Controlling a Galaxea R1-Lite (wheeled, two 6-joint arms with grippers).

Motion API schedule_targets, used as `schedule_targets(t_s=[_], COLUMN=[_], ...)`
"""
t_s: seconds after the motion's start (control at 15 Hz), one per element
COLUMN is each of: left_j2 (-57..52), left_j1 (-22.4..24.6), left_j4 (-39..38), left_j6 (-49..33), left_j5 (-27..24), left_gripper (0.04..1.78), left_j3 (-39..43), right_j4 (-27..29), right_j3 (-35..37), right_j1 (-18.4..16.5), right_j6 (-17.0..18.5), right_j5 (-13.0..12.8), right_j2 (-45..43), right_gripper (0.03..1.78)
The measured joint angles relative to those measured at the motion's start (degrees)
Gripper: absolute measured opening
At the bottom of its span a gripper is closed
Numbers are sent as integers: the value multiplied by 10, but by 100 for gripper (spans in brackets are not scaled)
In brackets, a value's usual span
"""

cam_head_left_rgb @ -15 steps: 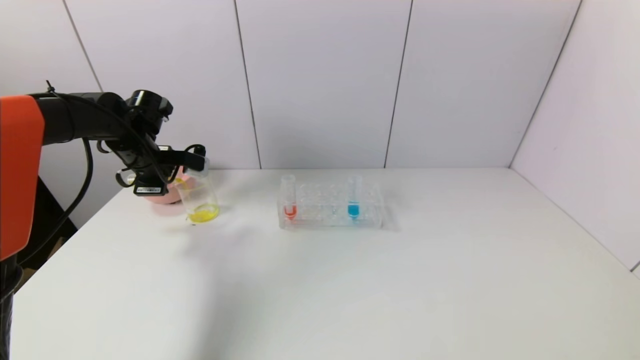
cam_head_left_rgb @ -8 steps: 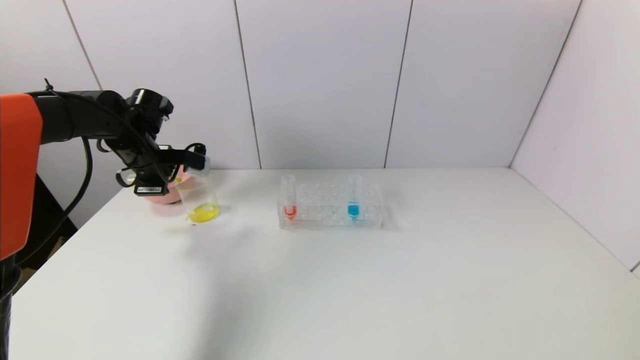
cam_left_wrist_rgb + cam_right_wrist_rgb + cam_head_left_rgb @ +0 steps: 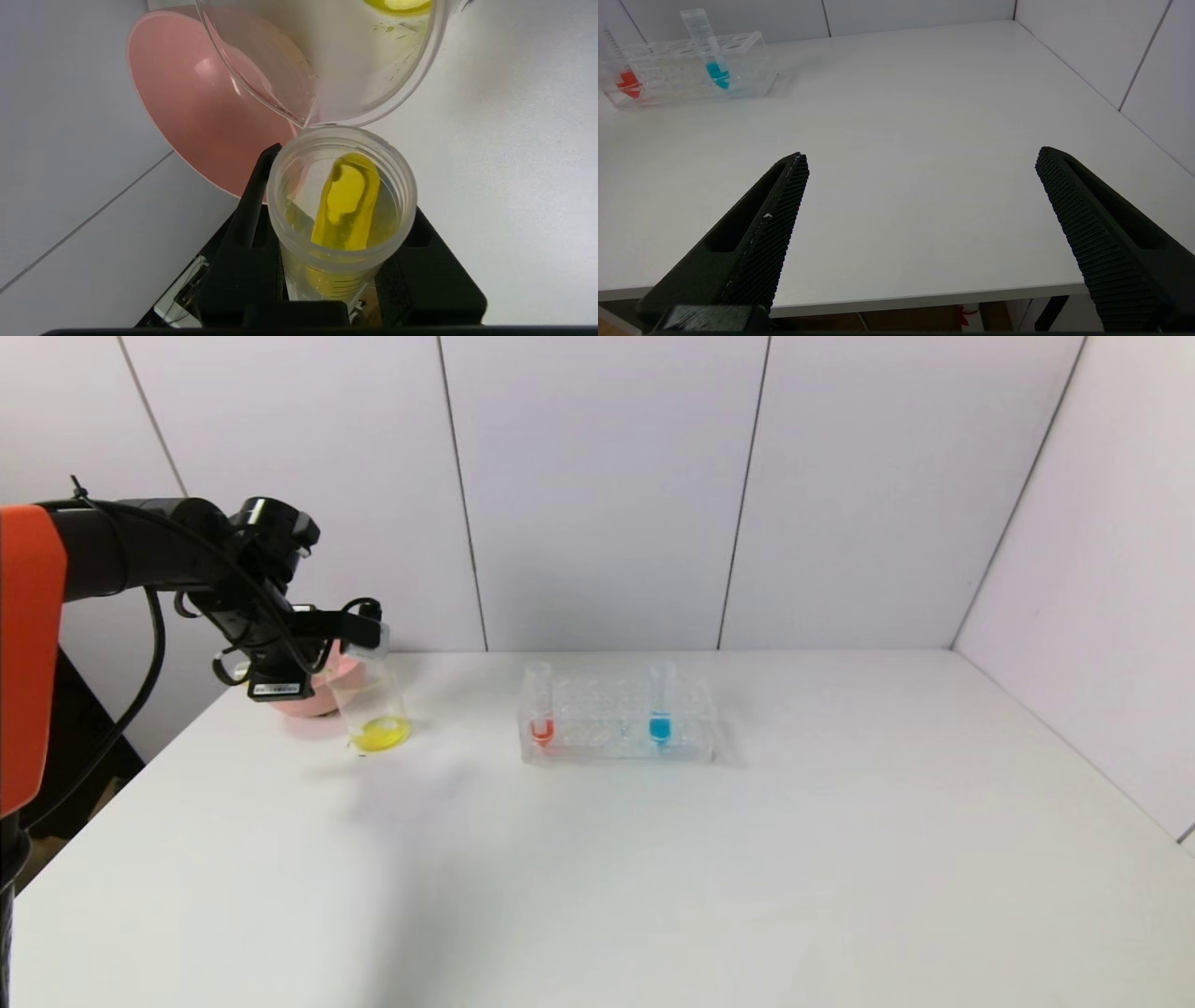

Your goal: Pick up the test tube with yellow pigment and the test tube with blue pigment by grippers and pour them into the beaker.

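I have the yellow tube (image 3: 343,210) clamped in my left pincer (image 3: 359,633), the two fingers (image 3: 254,205) closed tight on its sides just below the rim. It lies tipped nearly flat with its mouth at the lip of the beaker (image 3: 372,705), so that the pigment runs along the lower wall toward the opening; a good deal of yellow is still inside the tube, and a yellow pool already sits at the beaker's bottom. I judge the pour to be not nearly done, with much of the yellow left to drain.

The beaker stands on the white table (image 3: 653,859), and the pink bowl (image 3: 313,695) is just behind it, on the side my arm comes from. The tube rack (image 3: 618,719) is well to the right of the beaker. The blue tube (image 3: 661,705) stands upright in the rack's right part, untouched, and a tube with orange-red liquid (image 3: 539,707) stands at the rack's left end.

My left arm reaches in from the left of the beaker, held level above the table, the wrist rolled so the pincer points mostly downward over the beaker's rim.

My right pincer (image 3: 920,224) hangs idle near the table's front edge, far to the right of the beaker, its fingers spread wide with nothing between them, pointing toward the back of the table.
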Motion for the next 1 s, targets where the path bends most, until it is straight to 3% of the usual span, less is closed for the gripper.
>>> schedule_targets(t_s=[1.0], left_j2=[-3], left_j1=[2], left_j4=[31], left_j6=[-23], left_j5=[-12], left_gripper=[54], left_j3=[0], right_j4=[0], right_j3=[0], right_j1=[0], right_j6=[0], right_j5=[0], right_j2=[0], right_gripper=[177])
